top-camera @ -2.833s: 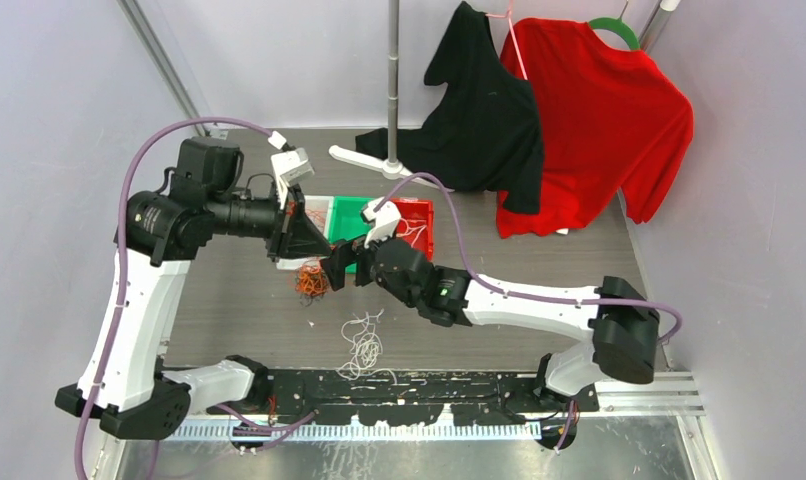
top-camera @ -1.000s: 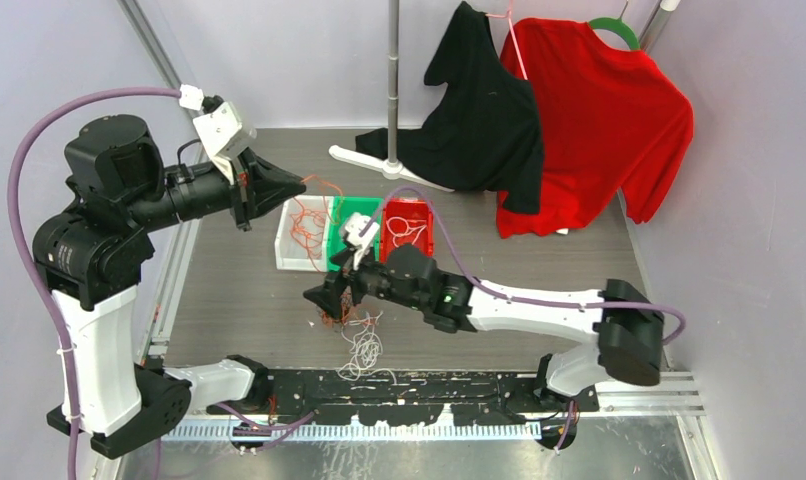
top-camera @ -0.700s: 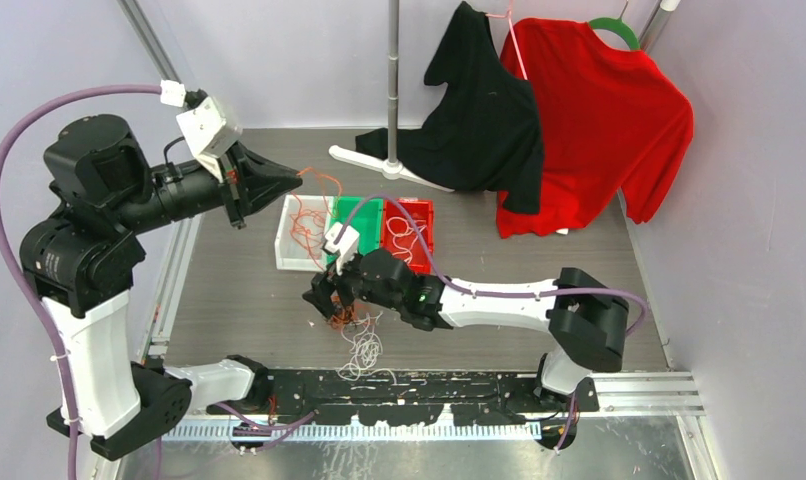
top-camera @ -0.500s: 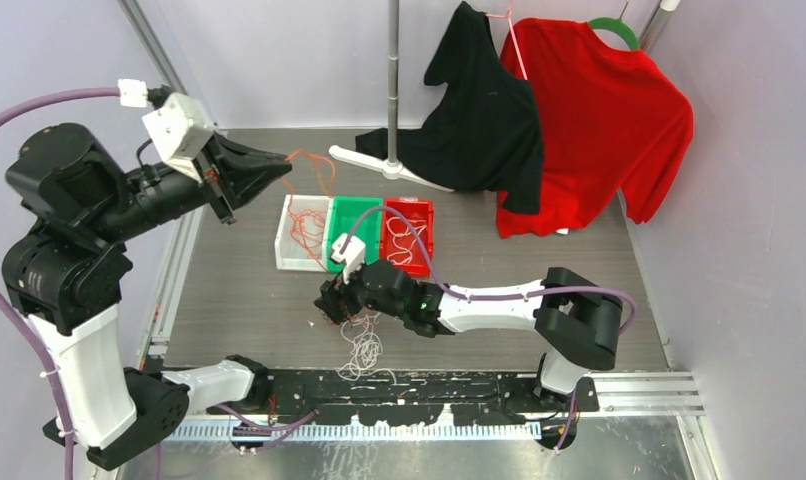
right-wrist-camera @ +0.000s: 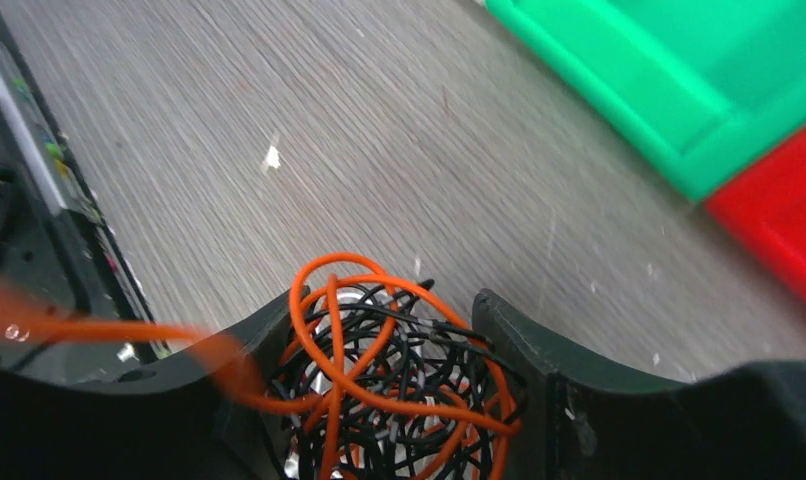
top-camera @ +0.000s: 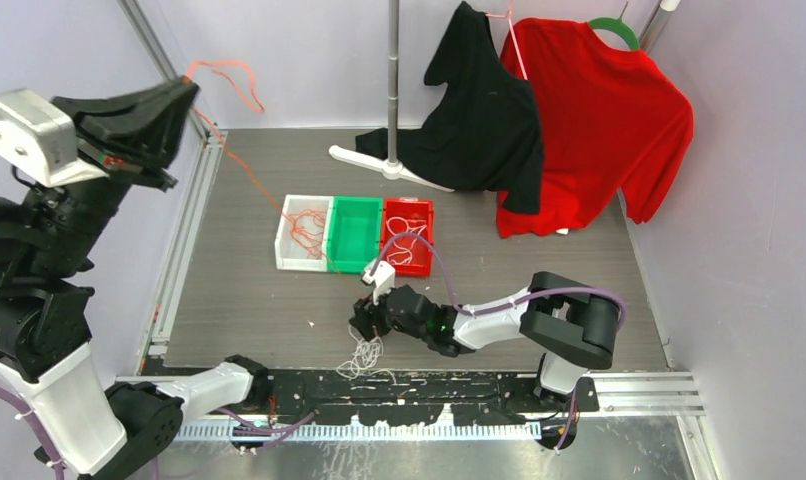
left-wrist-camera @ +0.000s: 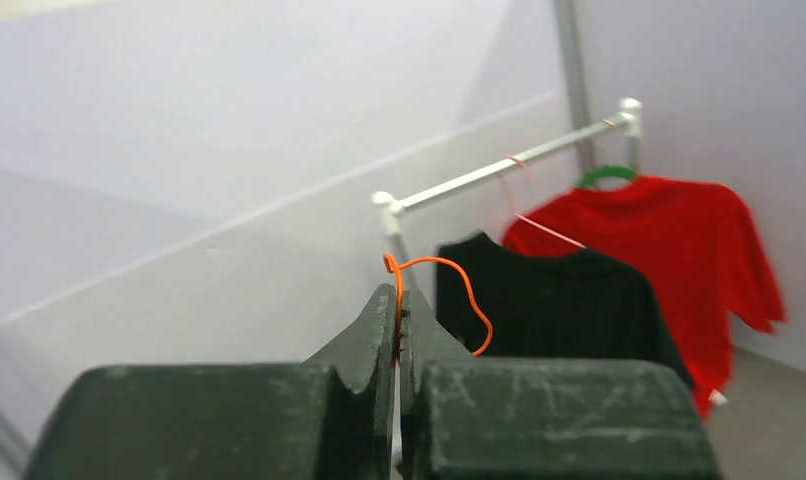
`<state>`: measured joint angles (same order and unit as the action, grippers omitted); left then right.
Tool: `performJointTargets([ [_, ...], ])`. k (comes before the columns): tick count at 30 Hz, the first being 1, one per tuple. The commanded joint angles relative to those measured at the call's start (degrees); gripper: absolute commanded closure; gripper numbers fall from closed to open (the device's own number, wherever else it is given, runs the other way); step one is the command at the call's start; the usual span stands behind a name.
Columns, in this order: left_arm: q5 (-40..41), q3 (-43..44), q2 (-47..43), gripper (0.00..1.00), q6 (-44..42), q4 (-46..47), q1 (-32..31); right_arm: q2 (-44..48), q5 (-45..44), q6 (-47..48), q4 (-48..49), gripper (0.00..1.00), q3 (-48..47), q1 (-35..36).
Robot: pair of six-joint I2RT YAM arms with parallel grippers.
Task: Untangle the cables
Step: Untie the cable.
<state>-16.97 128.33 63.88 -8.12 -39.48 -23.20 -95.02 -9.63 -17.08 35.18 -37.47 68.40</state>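
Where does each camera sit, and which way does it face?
Top external: above, behind the robot, looking down on the table; left arm, right arm show.
Left wrist: behind the shut left claw, facing the clothes rail and red shirt.
Right wrist: on the right claw, looking down at the orange-and-black tangle between its fingers.
Shared: top and left wrist both show the orange cable and red shirt.

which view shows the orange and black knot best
Right wrist view: the knot fills the gap inside the right gripper. From the top that gripper mostly hides it. The left wrist view shows only one orange wire.
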Motion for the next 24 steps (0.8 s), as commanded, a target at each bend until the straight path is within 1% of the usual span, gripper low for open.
performJointTargets([
  [1, 13.80, 1.47, 0.54, 1.00, -5.57, 15.31, -0.09, 1.78, -3.70, -2.75, 6.51, 0.37, 4.58, 0.16],
  [3, 16.51, 1.59, 0.65, 1.00, -7.56, 18.92, -0.08, 2.10, -3.90, -3.36, 6.98, 0.39, 6.06, 0.16],
  [8, 24.66, 2.82, 1.43, 1.00, -12.41, 28.05, -0.07, 2.69, -4.87, -5.04, 8.60, 0.40, 9.45, 0.22],
  [10, 26.87, 3.71, 2.00, 1.00, -14.34, 30.22, -0.10, 2.83, -5.34, -5.76, 9.50, 0.40, 10.72, 0.24],
  [13, 30.11, 3.77, 2.49, 1.00, -17.60, 36.66, -0.08, 3.17, -5.89, -6.65, 10.28, 0.40, 12.32, 0.24],
  [15, 31.72, 5.14, 3.18, 1.00, -18.23, 39.18, -0.09, 3.38, -6.43, -7.11, 11.04, 0.40, 13.53, 0.26],
  [16, 31.88, 5.76, 3.38, 1.00, -17.72, 38.97, -0.02, 3.54, -6.58, -7.23, 11.27, 0.40, 13.94, 0.24],
  [17, 30.90, 6.31, 3.41, 1.00, -16.56, 35.95, -0.09, 3.78, -6.81, -7.34, 11.39, 0.40, 14.25, 0.24],
  [19, 26.29, 6.49, 3.05, 1.00, -13.95, 27.54, -0.03, 4.67, -7.20, -7.29, 11.21, 0.39, 14.55, 0.18],
  [21, 22.29, 3.42, 1.83, 1.00, -10.70, 22.32, -0.09, 6.25, -7.72, -7.04, 10.32, 0.36, 14.33, 0.24],
  [22, 19.89, 1.13, 0.94, 1.00, -9.44, 20.82, -0.06, 7.27, -7.83, -6.70, 9.41, 0.35, 13.98, 0.23],
  [24, 17.71, -2.98, -0.55, 1.00, -8.25, 19.61, -0.09, 9.55, -7.93, -5.78, 6.69, 0.34, 12.63, 0.24],
])
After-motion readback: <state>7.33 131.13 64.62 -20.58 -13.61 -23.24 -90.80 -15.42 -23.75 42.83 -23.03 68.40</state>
